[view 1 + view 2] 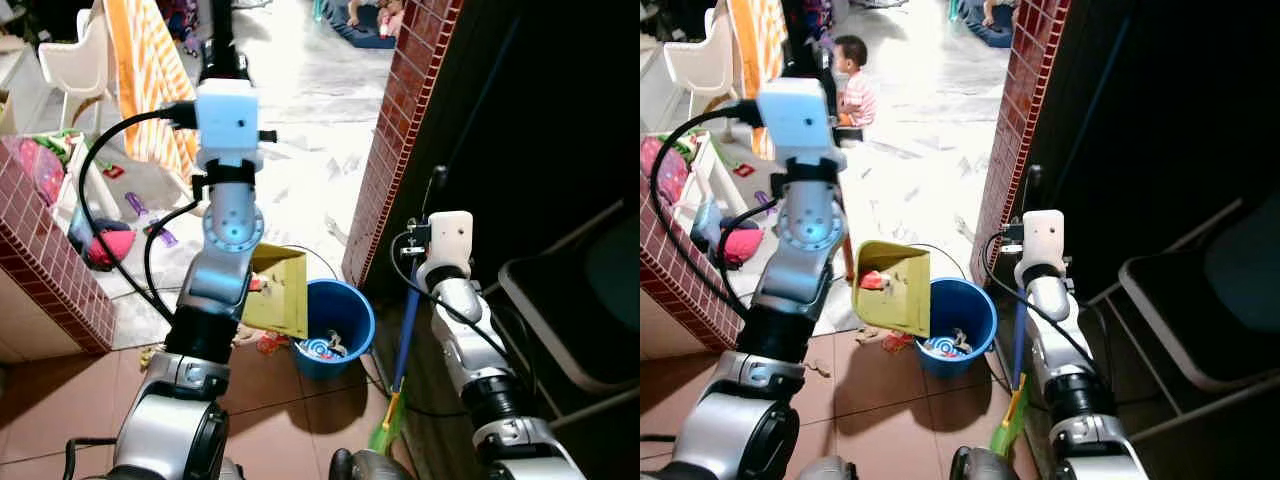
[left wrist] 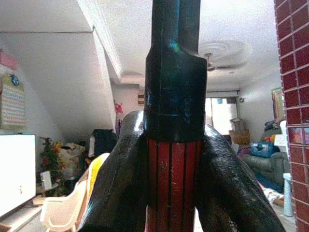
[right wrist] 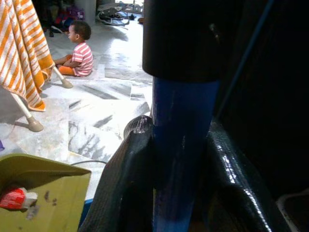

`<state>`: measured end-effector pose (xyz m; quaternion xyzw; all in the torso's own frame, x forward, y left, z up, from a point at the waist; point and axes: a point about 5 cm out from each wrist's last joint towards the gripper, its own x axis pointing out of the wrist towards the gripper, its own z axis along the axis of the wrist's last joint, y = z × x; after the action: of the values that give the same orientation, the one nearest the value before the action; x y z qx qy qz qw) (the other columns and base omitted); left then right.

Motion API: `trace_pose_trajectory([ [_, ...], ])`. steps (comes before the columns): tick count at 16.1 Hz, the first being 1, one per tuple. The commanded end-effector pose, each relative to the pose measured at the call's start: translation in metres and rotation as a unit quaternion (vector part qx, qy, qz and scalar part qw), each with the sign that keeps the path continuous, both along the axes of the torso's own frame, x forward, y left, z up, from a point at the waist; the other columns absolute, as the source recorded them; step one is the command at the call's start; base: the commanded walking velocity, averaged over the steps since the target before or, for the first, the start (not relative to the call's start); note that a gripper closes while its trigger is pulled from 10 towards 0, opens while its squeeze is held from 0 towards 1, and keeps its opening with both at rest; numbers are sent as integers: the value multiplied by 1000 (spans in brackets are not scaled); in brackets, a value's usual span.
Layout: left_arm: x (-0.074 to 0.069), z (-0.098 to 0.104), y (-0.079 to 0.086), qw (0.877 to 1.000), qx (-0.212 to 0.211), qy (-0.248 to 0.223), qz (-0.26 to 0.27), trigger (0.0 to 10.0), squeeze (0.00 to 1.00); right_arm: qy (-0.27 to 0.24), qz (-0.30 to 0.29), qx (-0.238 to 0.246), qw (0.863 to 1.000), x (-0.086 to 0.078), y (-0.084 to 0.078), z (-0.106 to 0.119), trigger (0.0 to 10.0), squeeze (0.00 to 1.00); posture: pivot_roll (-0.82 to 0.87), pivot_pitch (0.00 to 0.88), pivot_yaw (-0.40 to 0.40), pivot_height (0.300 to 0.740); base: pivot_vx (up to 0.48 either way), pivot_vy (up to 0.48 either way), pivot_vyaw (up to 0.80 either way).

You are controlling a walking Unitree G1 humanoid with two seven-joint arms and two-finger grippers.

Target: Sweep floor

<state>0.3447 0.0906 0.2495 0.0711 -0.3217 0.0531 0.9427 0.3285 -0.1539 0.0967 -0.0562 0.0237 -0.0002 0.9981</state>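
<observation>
My left gripper (image 2: 174, 159) is shut on the red, black-striped handle (image 2: 171, 188) of a yellow dustpan (image 1: 278, 295). The pan hangs tilted beside the rim of a blue bucket (image 1: 312, 366), touching or just apart. A red and white scrap (image 1: 872, 281) lies inside the pan. Bits of litter (image 1: 325, 347) sit in the bucket's bottom. My right gripper (image 3: 181, 159) is shut on the blue broom handle (image 1: 408, 320), held nearly upright by the brick pillar. The green broom head (image 1: 385, 430) rests on the tiles below it.
A red brick pillar (image 1: 400, 130) stands right of the bucket, and a low brick wall (image 1: 50, 270) stands on the left. A child (image 1: 850, 85) sits on the pale floor beyond. A dark chair (image 1: 580, 310) is at the right. Scraps (image 1: 265, 343) lie by the bucket.
</observation>
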Motion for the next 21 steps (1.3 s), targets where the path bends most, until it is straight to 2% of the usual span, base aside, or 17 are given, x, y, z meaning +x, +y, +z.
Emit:
trace_pose_trajectory([
  [1,-5,22,-17,998,12,-58,-25,10000,0,-22,-1,-4,1000,1,-2,11,10000,0,-53,2,-46,740,0,0,0],
  [3,-5,17,-30,997,15,-54,-50,10000,0,-25,-1,-2,1000,-1,-3,11,10000,0,-66,9,-36,740,0,0,0],
  [5,-12,8,-53,991,36,-56,-117,10000,0,-29,-2,2,1000,-2,-3,12,10000,0,-73,13,-30,740,0,0,0],
  [7,-22,-5,-78,974,66,-53,-208,10000,0,-31,0,3,1000,-2,-3,13,10000,0,-75,15,-27,740,0,0,0],
  [10,-37,-24,-99,947,133,-50,-288,10000,0,-32,1,3,999,-1,-3,14,10000,0,-73,15,-25,740,0,0,0],
  [11,-43,-32,-105,933,156,-50,-321,10000,0,-33,2,3,999,-2,-3,15,10000,0,-73,15,-25,740,0,0,0],
  [12,-51,-41,-113,908,195,-48,-366,10000,0,-34,2,3,999,-1,-2,15,10000,0,-72,13,-27,740,0,0,0],
  [14,-56,-44,-115,892,223,-58,-389,10000,0,-35,3,3,999,-1,-2,16,10000,0,-72,13,-27,740,0,0,0],
  [15,-62,-50,-119,864,261,-60,-426,10000,0,-36,4,2,999,-1,-2,16,10000,0,-69,10,-29,740,0,0,0],
  [17,-71,-64,-126,816,326,-43,-475,10000,0,-36,6,1,999,1,-2,17,10000,0,-66,5,-33,740,0,0,0],
  [18,-71,-65,-125,818,312,-34,-482,10000,0,-37,7,0,999,1,-2,17,10000,0,-66,5,-33,740,0,0,0],
  [21,-74,-71,-125,808,321,-21,-493,10000,0,-37,10,-2,999,2,-1,17,10000,0,-64,0,-38,740,0,0,0],
])
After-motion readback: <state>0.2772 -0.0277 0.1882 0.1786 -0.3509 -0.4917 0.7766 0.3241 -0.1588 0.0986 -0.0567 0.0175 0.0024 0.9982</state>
